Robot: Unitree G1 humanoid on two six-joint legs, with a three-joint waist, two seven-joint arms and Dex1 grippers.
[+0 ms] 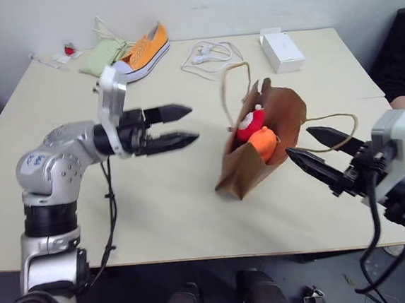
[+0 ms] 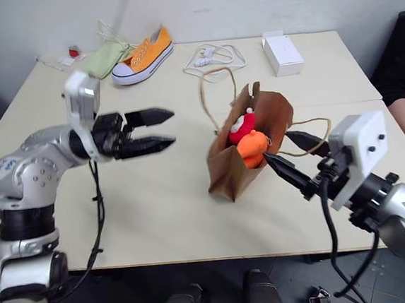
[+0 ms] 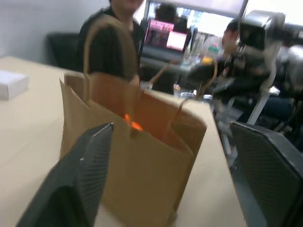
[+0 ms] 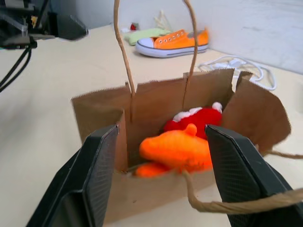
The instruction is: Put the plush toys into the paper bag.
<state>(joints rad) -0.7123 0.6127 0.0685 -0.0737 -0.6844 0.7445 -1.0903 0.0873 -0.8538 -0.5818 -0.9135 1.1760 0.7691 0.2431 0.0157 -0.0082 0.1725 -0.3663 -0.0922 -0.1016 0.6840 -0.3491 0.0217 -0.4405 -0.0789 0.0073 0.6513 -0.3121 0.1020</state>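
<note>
Left claw (image 1: 183, 125) open, empty, hovering left of bag (image 1: 250, 168). Right claw (image 1: 319, 150) open, empty, just right of bag, near loose handle. Bag stands mid-table; orange toy (image 1: 264, 142) and red toy (image 1: 251, 124) both inside, peeking over rim. Task looks finished; nothing left to bag.

The paper bag (image 1: 265, 142) was matt brown kraft — creased, with rough torn edges at its mouth and twisted cord handles. Inside it, the orange plush toy (image 4: 176, 150) and the red-and-white plush toy (image 4: 199, 119) looked soft and fuzzy. The table (image 1: 157, 205) was smooth, pale and dull. The sneaker (image 1: 144, 51) was orange canvas with a white rubber sole — the white box (image 1: 282, 50) smooth card.
</note>
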